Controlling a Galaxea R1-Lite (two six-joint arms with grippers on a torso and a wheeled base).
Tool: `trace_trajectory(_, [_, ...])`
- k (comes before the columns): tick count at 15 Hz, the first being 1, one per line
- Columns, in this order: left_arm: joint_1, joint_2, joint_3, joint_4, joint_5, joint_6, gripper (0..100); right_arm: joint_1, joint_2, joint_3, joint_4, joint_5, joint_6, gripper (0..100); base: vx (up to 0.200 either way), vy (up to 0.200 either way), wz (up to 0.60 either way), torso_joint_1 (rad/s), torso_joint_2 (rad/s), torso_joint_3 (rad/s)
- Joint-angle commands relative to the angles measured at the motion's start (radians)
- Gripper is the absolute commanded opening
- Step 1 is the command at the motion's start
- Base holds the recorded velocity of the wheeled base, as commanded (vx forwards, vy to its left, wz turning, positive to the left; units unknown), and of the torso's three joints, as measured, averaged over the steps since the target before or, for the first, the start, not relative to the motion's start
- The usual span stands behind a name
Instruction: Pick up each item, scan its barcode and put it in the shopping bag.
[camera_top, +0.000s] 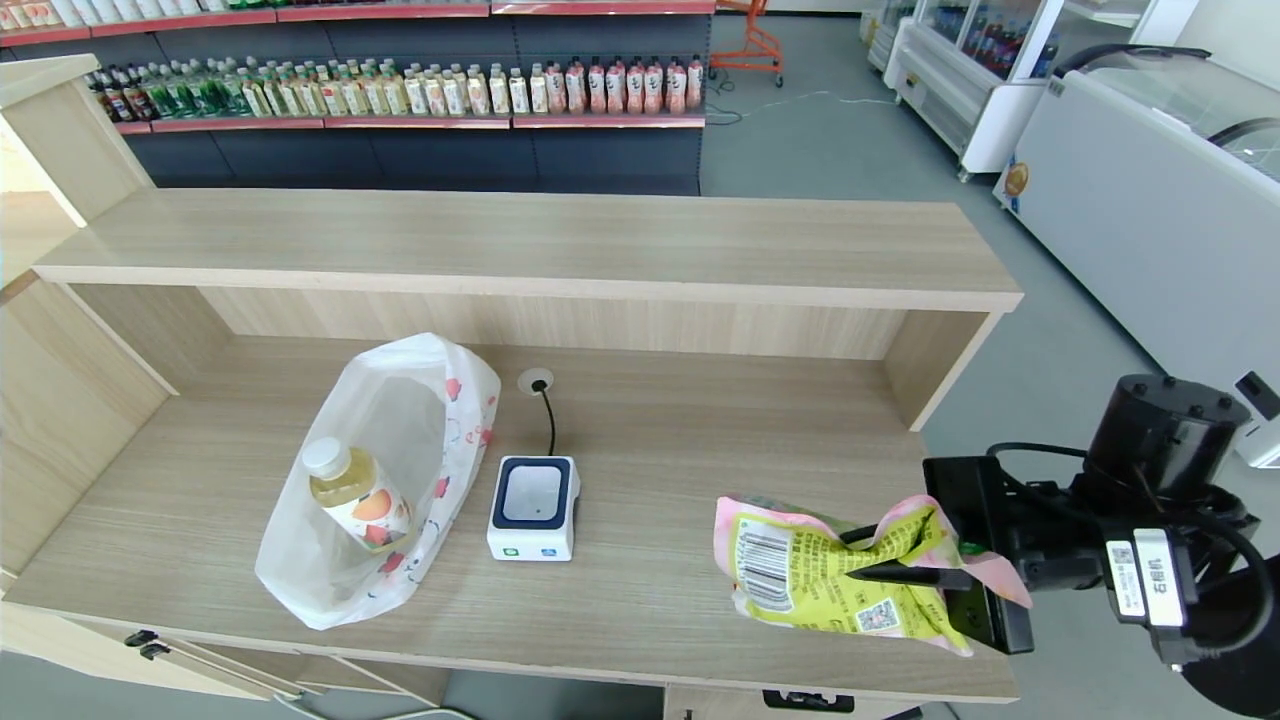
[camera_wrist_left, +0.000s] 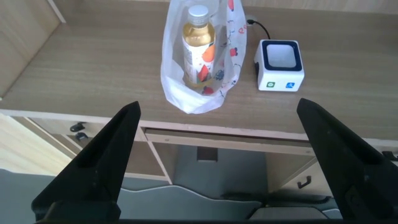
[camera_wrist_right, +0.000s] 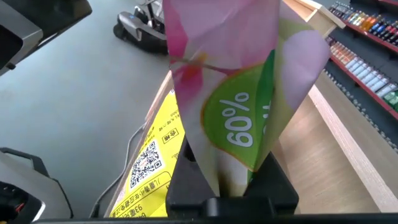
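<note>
Head view: scanner (camera_top: 534, 507) sits between shopping bag (camera_top: 458, 415) and snack pouch (camera_top: 800, 572).

One white plastic shopping bag (camera_top: 400, 395) is counted, and one capped drink bottle (camera_top: 358, 497) is counted inside it. One barcode scanner (camera_top: 535, 507) is seen, with one black cable (camera_top: 549, 420) attached to it. One snack pouch (camera_top: 800, 580) is counted, and one barcode (camera_top: 765, 562) is shown on it. Two grippers are counted: one left gripper (camera_wrist_left: 217, 107) and one right gripper (camera_top: 858, 556). One wooden counter (camera_top: 650, 440) is present, and several black drawer handles (camera_top: 140, 637) are seen below its front edge. More than one long row of shelf bottles (camera_top: 400, 90) is seen behind; their number cannot be told.
</note>
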Motion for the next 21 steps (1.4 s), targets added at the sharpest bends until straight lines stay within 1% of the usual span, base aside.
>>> trace_trajectory(1, [0.0,0.0,0.0,0.0,0.0,0.0,100,-0.019,-0.016,0.003,0.0,0.001,-0.001,0,0.0,0.0,0.0,0.0,0.0,0.0])
trace_trajectory(9, [0.0,0.0,0.0,0.0,0.0,0.0,100,-0.013,-0.034,0.011,0.003,0.001,0.001,0,0.0,0.0,0.0,0.0,0.0,0.0])
trace_trajectory(14, [0.0,0.0,0.0,0.0,0.0,0.0,100,-0.008,-0.044,0.009,0.048,0.001,-0.016,0,0.0,0.0,0.0,0.0,0.0,0.0])
trace_trajectory(18, [0.0,0.0,0.0,0.0,0.0,0.0,100,-0.012,-0.087,0.006,0.131,-0.004,-0.065,0,0.0,0.0,0.0,0.0,0.0,0.0])
trace_trajectory(19, [0.0,0.0,0.0,0.0,0.0,0.0,100,-0.019,-0.14,-0.029,0.155,-0.011,-0.024,0,0.0,0.0,0.0,0.0,0.0,0.0])
trace_trajectory(20, [0.0,0.0,0.0,0.0,0.0,0.0,100,-0.038,-0.194,-0.064,0.173,-0.043,0.064,0,0.0,0.0,0.0,0.0,0.0,0.0])
trace_trajectory(21, [0.0,0.0,0.0,0.0,0.0,0.0,100,-0.078,-0.278,-0.077,0.209,-0.171,0.2,0,0.0,0.0,0.0,0.0,0.0,0.0])
